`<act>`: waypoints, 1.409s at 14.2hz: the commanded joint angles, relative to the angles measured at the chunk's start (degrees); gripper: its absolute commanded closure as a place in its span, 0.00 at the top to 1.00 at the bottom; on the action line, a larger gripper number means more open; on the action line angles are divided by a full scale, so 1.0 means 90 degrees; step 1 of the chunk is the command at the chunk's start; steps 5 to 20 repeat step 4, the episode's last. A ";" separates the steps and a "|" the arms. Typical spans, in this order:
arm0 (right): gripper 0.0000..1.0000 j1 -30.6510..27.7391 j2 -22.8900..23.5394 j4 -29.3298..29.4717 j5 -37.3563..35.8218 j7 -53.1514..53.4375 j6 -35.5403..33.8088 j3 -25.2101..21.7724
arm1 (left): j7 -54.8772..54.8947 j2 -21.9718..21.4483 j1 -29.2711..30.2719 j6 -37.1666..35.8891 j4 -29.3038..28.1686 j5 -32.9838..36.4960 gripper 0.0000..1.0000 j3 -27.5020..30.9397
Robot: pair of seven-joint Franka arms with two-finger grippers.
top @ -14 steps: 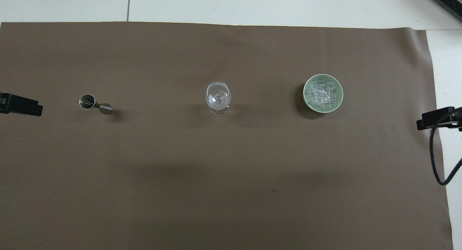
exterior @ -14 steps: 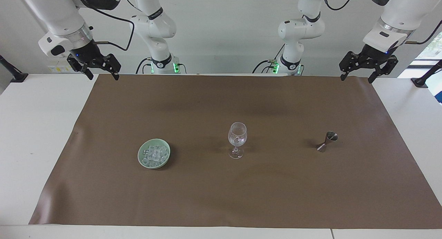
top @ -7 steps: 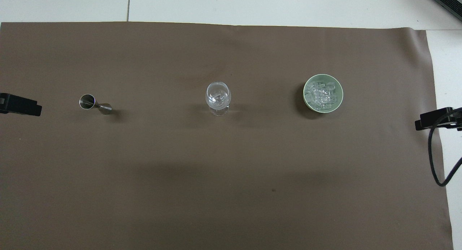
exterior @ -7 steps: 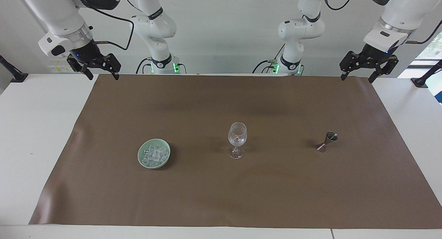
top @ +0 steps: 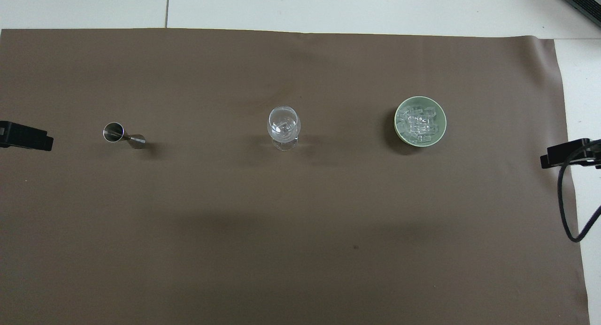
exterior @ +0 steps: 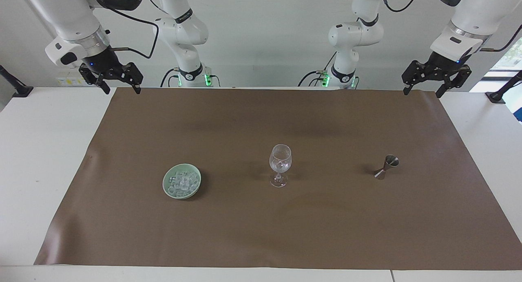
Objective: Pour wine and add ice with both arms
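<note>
Heaping ice [exterior: 182,182] | small clear cubes | pale green dish [exterior: 168,190]

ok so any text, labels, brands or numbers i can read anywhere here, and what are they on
None can be read.
The wine glass, the metal jigger and the pale green dish holding the ice carry no visible print.
The brown mat is plain.
No marking shows on the left gripper or the right gripper, both open over the mat's left and right sides.
</note>
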 commanded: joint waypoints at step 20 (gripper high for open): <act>1.00 -0.0040 0.0045 0.0234 0.0056 -0.0078 0.0033 -0.0010 | 0.0026 -0.0086 0.0062 -0.0020 -0.0036 0.0072 1.00 -0.0024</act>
